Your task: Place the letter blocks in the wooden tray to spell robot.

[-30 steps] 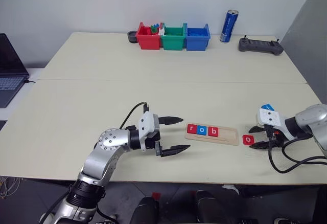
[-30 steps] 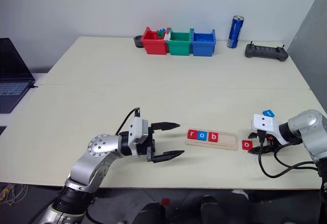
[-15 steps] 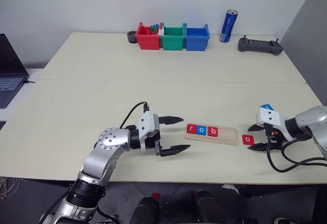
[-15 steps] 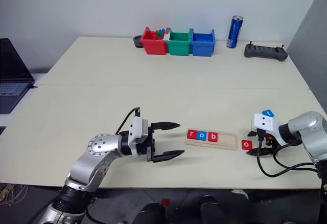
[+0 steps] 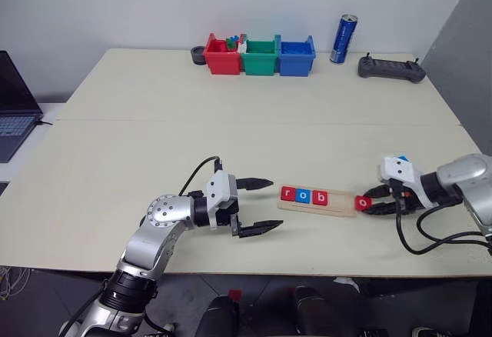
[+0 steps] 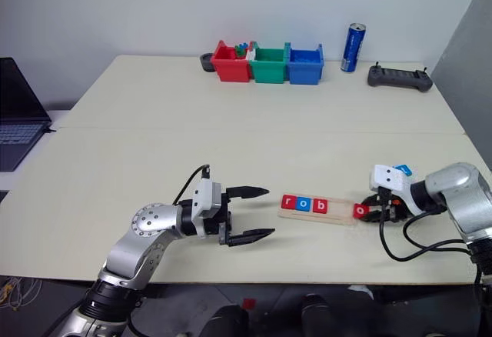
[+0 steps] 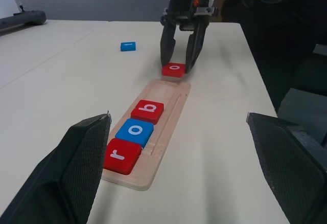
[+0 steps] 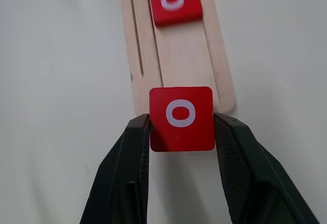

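Observation:
The wooden tray (image 5: 343,203) lies near the table's front edge. It holds three letter blocks side by side: a red r (image 5: 288,194), a blue o (image 5: 303,195) and a red b (image 5: 320,197). My right gripper (image 5: 367,203) is shut on a red o block (image 8: 181,117), its fingers (image 8: 134,152) pressing the block's two sides. That block sits just off the tray's right end. A blue block (image 7: 127,46) lies on the table behind the right gripper. My left gripper (image 5: 267,204) stands open and empty left of the tray.
Red (image 5: 224,55), green (image 5: 260,56) and blue (image 5: 296,55) bins stand in a row at the table's back edge. A blue can (image 5: 344,39) and a black controller (image 5: 391,68) are to their right. A laptop (image 5: 15,106) sits at the far left.
My right gripper has closed on the red o block and moved it left, up to the tray's right end. The left arm has stayed still.

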### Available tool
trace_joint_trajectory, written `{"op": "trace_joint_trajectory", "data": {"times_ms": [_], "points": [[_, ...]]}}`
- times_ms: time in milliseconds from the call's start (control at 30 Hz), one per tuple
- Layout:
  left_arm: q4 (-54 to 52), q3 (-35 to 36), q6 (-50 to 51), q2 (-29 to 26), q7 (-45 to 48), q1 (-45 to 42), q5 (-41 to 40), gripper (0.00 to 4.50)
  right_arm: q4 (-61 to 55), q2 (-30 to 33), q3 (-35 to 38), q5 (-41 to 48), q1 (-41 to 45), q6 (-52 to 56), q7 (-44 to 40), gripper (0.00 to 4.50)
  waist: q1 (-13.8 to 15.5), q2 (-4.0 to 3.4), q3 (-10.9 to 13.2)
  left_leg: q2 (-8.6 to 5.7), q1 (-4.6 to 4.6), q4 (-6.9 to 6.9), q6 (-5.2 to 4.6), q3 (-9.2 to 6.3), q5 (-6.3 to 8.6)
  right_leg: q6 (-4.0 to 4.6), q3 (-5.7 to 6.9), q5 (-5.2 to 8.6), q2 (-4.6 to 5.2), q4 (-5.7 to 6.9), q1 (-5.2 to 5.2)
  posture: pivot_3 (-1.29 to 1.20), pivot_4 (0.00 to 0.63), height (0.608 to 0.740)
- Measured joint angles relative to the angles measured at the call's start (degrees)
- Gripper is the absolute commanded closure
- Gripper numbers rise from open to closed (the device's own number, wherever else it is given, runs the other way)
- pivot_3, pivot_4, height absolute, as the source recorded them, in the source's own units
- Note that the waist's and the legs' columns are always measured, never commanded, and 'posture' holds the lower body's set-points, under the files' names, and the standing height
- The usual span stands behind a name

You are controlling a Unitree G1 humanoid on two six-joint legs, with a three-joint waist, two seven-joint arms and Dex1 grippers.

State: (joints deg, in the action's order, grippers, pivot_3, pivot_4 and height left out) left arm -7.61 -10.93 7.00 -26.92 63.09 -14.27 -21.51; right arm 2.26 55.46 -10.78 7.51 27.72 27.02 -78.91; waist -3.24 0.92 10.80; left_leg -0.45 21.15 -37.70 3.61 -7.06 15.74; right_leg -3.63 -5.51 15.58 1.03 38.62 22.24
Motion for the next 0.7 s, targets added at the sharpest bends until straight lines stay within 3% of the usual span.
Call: {"op": "trace_joint_trajectory", "data": {"times_ms": [200, 700], "points": [[0.36, 0.02, -0.04, -0.11, 0.07, -0.01, 0.08, 0.0, -1.91, -4.07, -2.03, -0.92, 0.4, 1.45, 3.94, 3.06, 0.2, 0.01, 0.0, -0.02, 0.18, 0.0, 0.0, -0.05, 0.0, 0.0, 0.06, 0.0, 0.02, -0.12, 0.06, 0.0, 0.15, 0.74], [-1.65, 0.06, 1.15, -1.15, -0.71, 0.73, -0.09, 0.0, -1.84, -5.78, -4.08, -1.9, 1.81, 0.72, 5.23, 3.06, 0.32, 0.0, 0.01, -0.02, 0.32, 0.0, 0.0, -0.25, 0.0, 0.01, 0.26, -0.01, 0.02, -0.28, 0.08, 0.0, 0.15, 0.74]]}}
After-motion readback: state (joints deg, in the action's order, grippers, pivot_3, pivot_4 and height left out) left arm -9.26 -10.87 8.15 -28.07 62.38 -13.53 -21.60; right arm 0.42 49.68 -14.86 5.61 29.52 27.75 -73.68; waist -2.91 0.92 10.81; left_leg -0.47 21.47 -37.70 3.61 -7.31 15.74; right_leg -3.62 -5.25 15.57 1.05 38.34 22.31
